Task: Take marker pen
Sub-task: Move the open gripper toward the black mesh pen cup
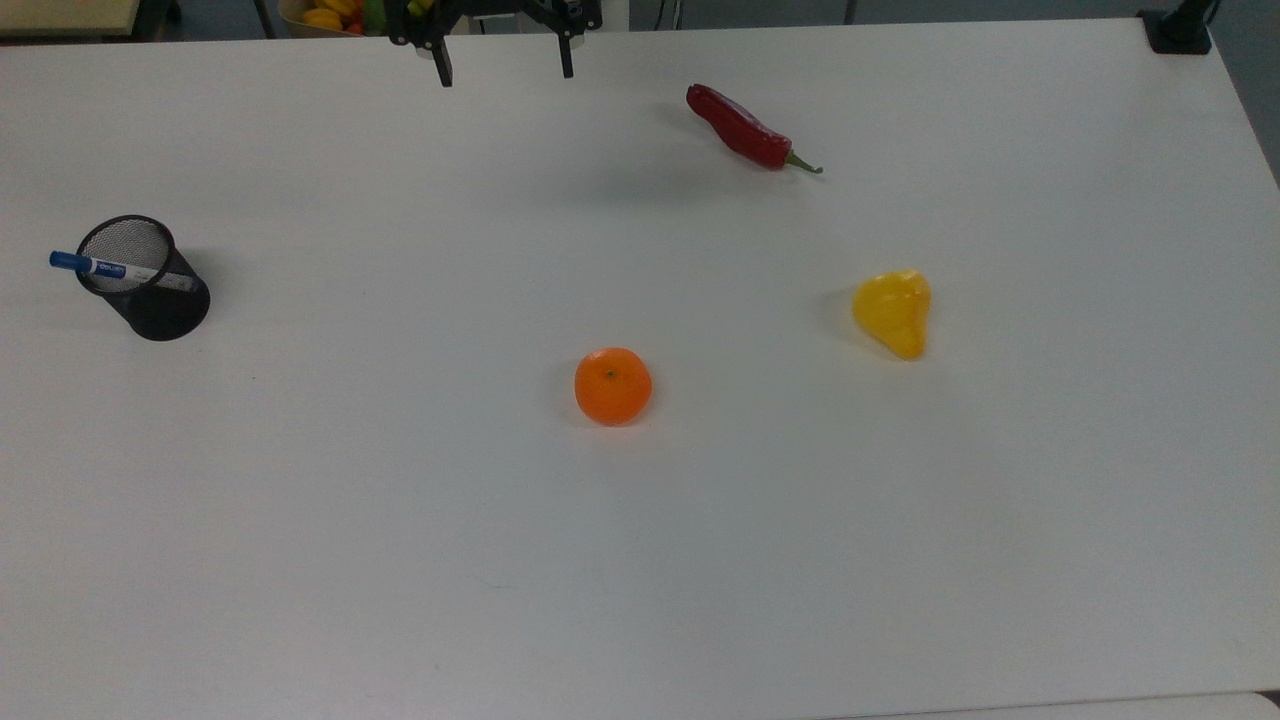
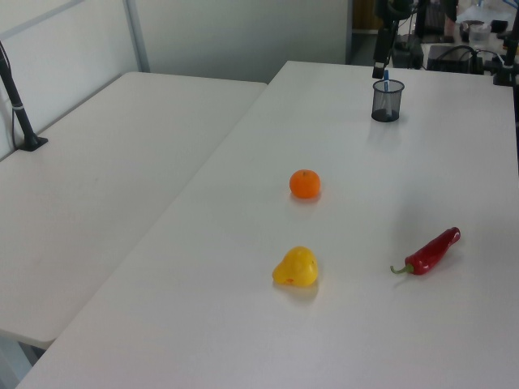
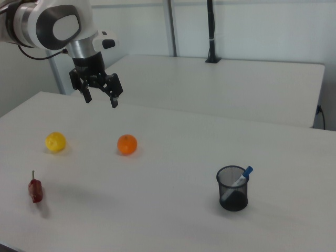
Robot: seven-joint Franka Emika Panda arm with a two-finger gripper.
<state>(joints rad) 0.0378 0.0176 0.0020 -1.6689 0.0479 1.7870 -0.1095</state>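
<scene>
Marker pen (image 1: 118,268) stands tilted in black mesh cup (image 1: 150,285) (blue cap poking over rim) at top view's left on bench (image 1: 400,550). Hand (image 3: 100,97) hangs high above bench, fingers spread apart, empty, well apart from cup. Orange (image 1: 612,386) mid-bench.

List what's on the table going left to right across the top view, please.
Marker pen, its blue cap sticking out of the black mesh pen cup → orange → red chili → yellow pear-shaped fruit. The open pincer hangs at the top edge, between the cup and the orange.
</scene>
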